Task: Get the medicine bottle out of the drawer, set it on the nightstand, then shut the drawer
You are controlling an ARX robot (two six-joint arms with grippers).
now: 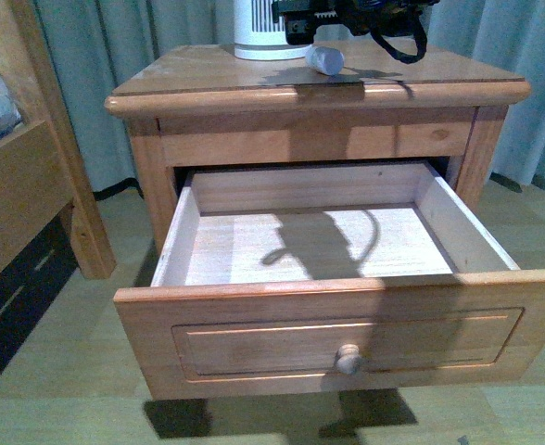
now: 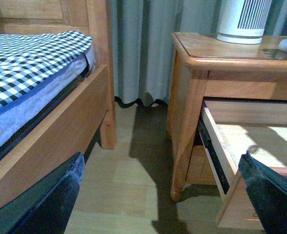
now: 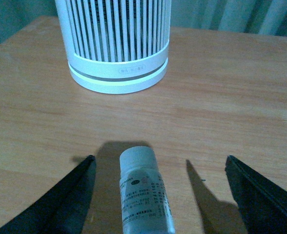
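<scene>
While the left gripper (image 2: 162,161) hung low with its jaws spread wide, between the bed frame (image 2: 51,141) and the nightstand (image 1: 208,69), the drawer (image 1: 328,334) stood pulled out. On the nightstand's top the medicine bottle (image 3: 143,195) lay on its side near the white ribbed appliance (image 3: 116,44). The right gripper (image 3: 159,161) was open, one finger on either side of the bottle and clear of it.
</scene>
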